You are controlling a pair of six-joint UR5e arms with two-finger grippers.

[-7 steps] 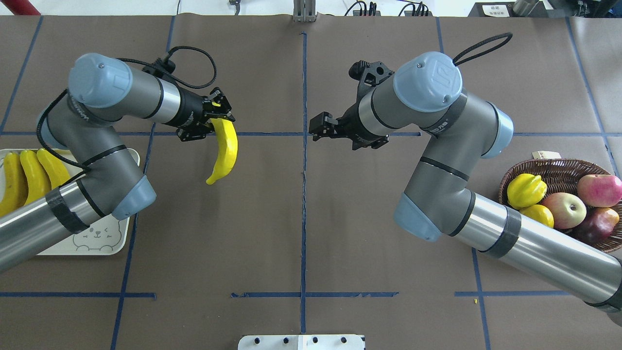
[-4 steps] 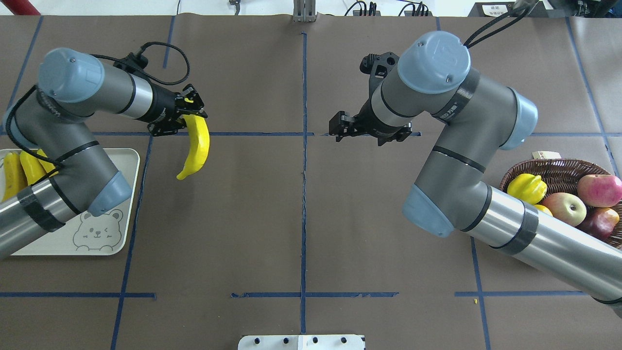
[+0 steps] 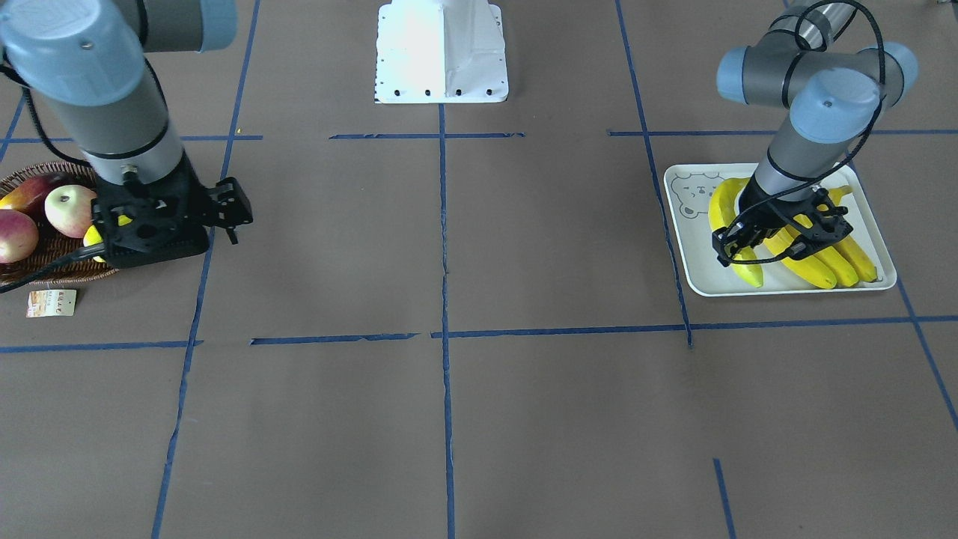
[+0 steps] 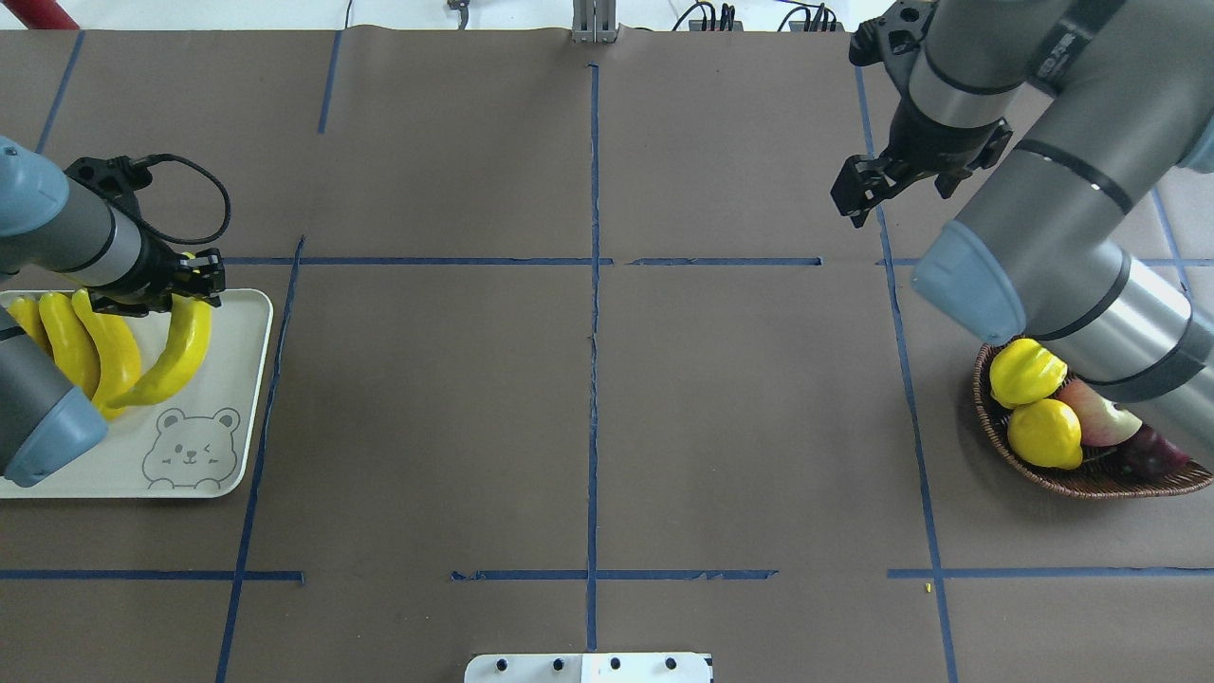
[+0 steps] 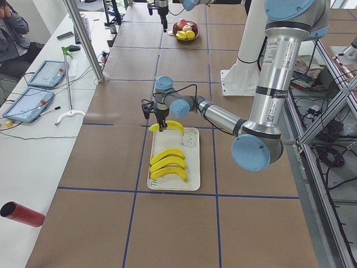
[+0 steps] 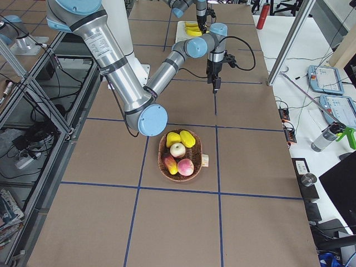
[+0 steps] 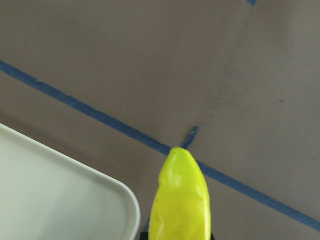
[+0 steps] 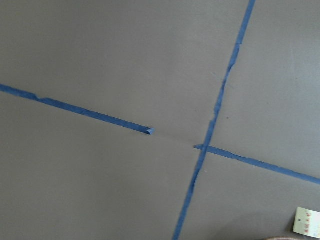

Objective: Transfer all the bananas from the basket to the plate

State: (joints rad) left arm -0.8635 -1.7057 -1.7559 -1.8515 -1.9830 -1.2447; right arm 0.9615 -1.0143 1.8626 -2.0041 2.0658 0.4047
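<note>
Bright even light, soft shadows, left wrist view blurred close-up

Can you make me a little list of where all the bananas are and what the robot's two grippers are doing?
Left gripper: shut on one banana, holding it just over the plate
Lying on the plate: three bananas, side by side
Right gripper: open, holding nothing, above the table
Basket: apples and two other yellow fruits; no bananas seen in it
Left to do: set the held banana down on the plate
</note>
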